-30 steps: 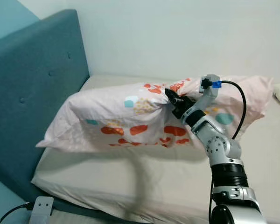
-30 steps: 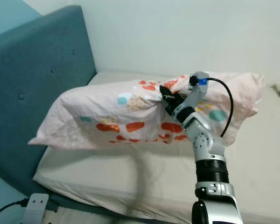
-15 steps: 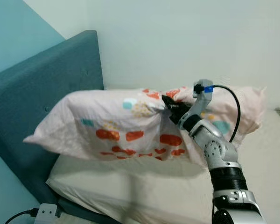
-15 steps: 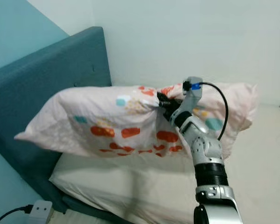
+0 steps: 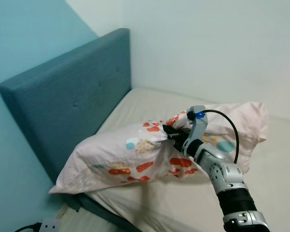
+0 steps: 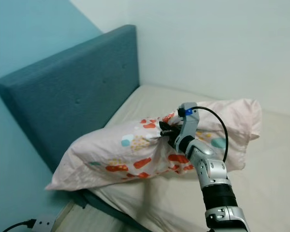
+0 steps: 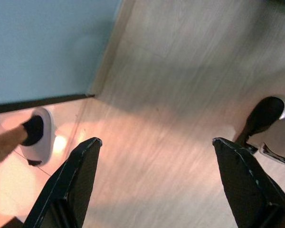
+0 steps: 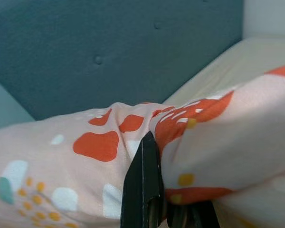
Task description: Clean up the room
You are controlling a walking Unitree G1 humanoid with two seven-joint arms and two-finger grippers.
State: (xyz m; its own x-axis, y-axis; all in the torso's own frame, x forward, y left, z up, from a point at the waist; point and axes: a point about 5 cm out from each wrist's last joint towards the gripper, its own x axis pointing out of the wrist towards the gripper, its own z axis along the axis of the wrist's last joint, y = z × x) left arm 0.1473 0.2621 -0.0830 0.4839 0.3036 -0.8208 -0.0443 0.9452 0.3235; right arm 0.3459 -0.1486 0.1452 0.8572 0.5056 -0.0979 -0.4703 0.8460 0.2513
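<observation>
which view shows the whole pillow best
The left eye view: the pillow shows end to end, pinched by the right gripper. The right eye view nearly matches. The right wrist view shows only bunched fabric; the left wrist view shows none.

The right arm reaches up and forward, elbow bent, wrist angled toward the robot's left — its right gripper (image 5: 170,134) has both black fingers (image 8: 143,190) pinched tight on a fold of the pillow (image 5: 135,154). The left gripper (image 7: 154,185) hangs low, pointing at the floor, fingers spread wide with nothing between them.
</observation>
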